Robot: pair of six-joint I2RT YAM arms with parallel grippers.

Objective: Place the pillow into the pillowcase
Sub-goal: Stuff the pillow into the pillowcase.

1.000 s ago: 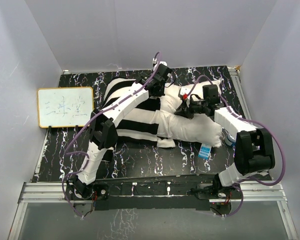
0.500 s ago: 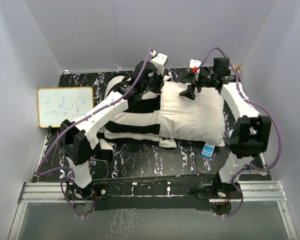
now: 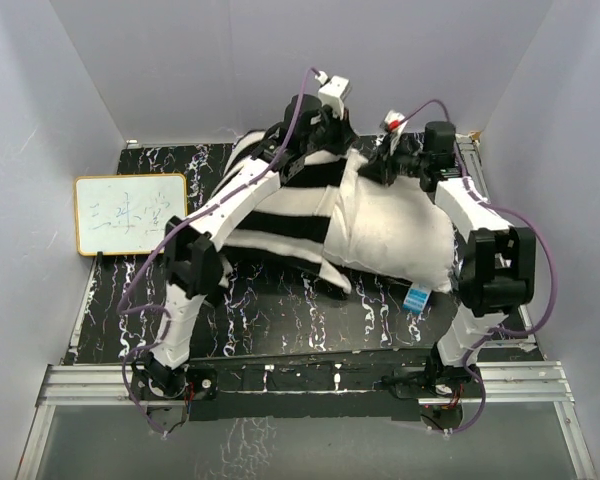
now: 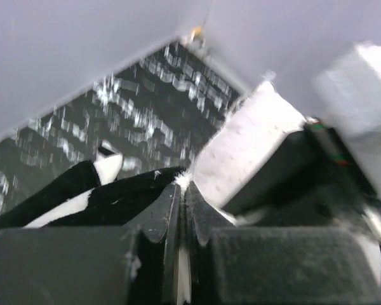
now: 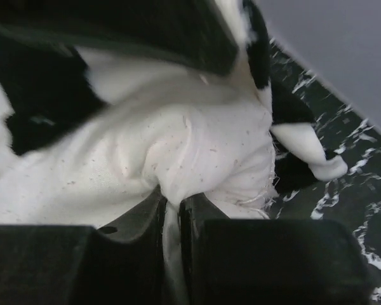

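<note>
Top view: the pillow (image 3: 400, 225) lies with its long axis across the counter (image 3: 280, 320), its left end inside the pillowcase (image 3: 270, 215) and its right part bare. Both hands are at its far edge, close together, my left hand (image 3: 320, 138) at the striped mouth and my right hand (image 3: 382, 162) on white fabric just beside it. Left wrist view: left hand (image 4: 180, 210) pressed together, pinching the pillowcase (image 4: 82, 197) edge. Right wrist view: right hand (image 5: 170, 213) pressed together on a fold of pillow (image 5: 190, 140), with stripes just beyond. Judgement: the pillow is partly in, and the mouth must travel rightward along the pillow's axis.
</note>
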